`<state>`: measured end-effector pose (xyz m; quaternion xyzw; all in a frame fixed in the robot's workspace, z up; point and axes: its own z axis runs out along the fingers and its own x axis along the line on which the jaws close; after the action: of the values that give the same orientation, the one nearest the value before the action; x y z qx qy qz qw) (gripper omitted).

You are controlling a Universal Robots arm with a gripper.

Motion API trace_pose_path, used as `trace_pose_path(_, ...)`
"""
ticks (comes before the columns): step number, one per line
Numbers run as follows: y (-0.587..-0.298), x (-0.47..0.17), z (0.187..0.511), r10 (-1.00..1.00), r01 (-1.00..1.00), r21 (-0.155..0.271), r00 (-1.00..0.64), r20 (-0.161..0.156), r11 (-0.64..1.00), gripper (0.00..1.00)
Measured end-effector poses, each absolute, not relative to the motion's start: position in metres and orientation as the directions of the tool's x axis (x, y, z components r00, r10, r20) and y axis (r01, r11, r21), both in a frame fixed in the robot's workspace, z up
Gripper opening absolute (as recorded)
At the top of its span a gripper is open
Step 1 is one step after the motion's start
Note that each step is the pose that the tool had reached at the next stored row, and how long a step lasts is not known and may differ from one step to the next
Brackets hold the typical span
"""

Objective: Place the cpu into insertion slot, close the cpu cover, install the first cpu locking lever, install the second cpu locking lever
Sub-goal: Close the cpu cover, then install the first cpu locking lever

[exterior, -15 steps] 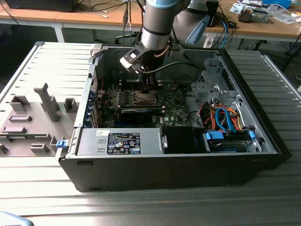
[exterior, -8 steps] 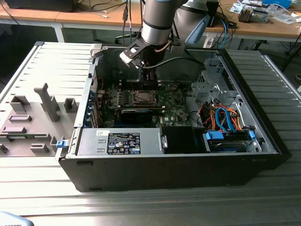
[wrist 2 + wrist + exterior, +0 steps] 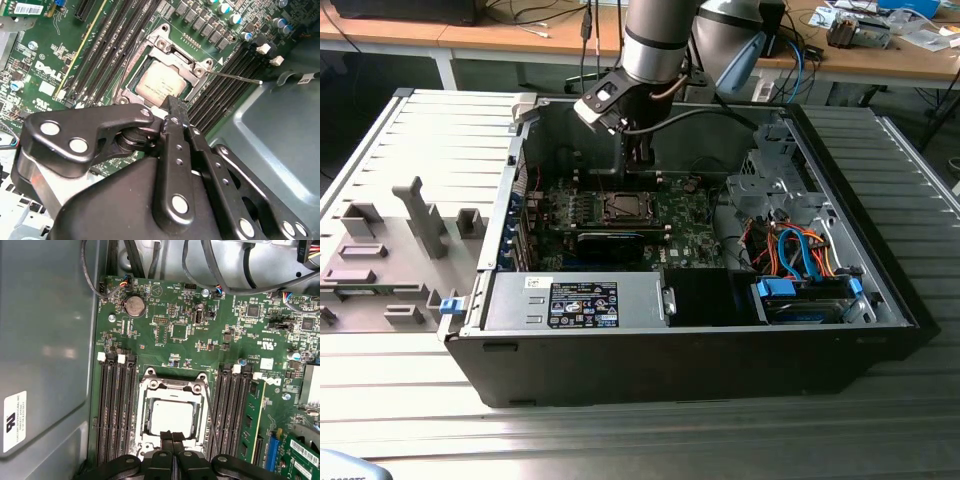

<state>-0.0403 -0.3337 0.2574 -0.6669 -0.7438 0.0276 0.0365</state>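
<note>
The cpu (image 3: pixel 172 416) (image 3: pixel 159 82) lies flat in the insertion slot (image 3: pixel 620 206) on the green board. The silver cpu cover (image 3: pixel 172 386) (image 3: pixel 185 60) lies folded down around it, and the chip's grey top shows through the window. My gripper (image 3: pixel 172 434) (image 3: pixel 172 102) (image 3: pixel 638 165) hangs over the socket's edge, its two black fingers pressed together with nothing between them. One thin wire locking lever (image 3: pixel 235 77) (image 3: pixel 210 407) runs beside the socket, and its free end sticks out over the memory slots. I cannot tell whether the tips touch the cover.
Black memory slots (image 3: pixel 116 410) flank the socket on both sides. The grey case wall (image 3: pixel 45 340) rises close by. A power-supply box (image 3: pixel 582 303), a long black expansion card (image 3: pixel 610 240) and a drive cage with orange and blue cables (image 3: pixel 790 250) fill the case.
</note>
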Motion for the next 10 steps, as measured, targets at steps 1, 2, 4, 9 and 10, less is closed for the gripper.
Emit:
trace_pose_path(1, -0.3337, -0.0403, 0.2575, 0.994, 0.99, -0.09, -0.108, 0.017, 0.109, 0.11)
trace_pose_path(2, -0.3337, -0.0403, 0.2576, 0.994, 0.99, -0.09, -0.108, 0.017, 0.109, 0.11)
trace_pose_path(4, -0.3337, -0.0403, 0.2576, 0.994, 0.99, -0.09, -0.108, 0.017, 0.109, 0.11)
trace_pose_path(9, -0.3337, -0.0403, 0.2578, 0.994, 0.99, -0.09, -0.108, 0.017, 0.109, 0.11)
trace_pose_path(10, -0.3337, -0.0403, 0.2578, 0.994, 0.99, -0.09, -0.109, 0.017, 0.11, 0.11)
